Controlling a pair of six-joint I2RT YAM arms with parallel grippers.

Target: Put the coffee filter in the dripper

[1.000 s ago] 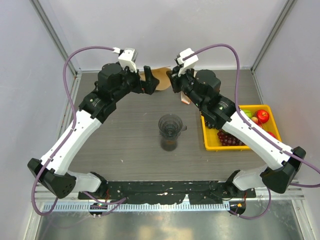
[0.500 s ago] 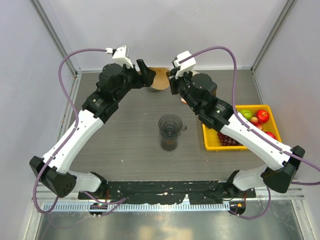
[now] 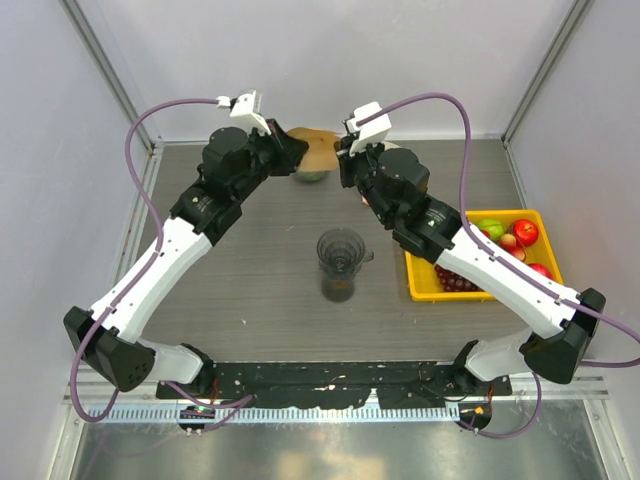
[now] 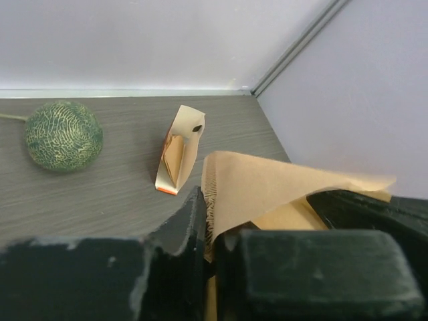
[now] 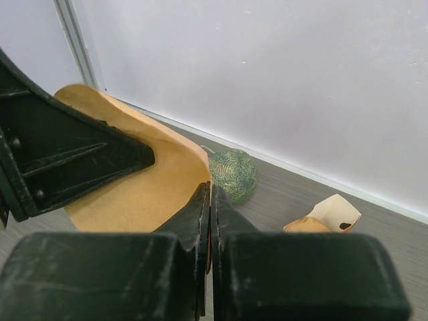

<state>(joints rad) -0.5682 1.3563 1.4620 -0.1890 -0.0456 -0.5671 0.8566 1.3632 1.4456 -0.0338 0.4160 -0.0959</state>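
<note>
**Two grippers, one filter**

At the top centre of my overhead view, the filter (image 3: 320, 152) is pinched from both sides. My right gripper (image 5: 210, 200) is clamped tight on it, and my left gripper (image 4: 217, 227) is nearly closed on its other edge. The dripper (image 3: 342, 252) stands mid-frame, well apart.

coffee filter (image 3: 321, 150) mostly visible between left hand (image 3: 292, 150) and right hand (image 3: 345, 162) from above, melon (image 3: 311, 177) half under the filter, yellow tray (image 3: 425, 293) partly covered by right arm (image 3: 490, 265)
</note>
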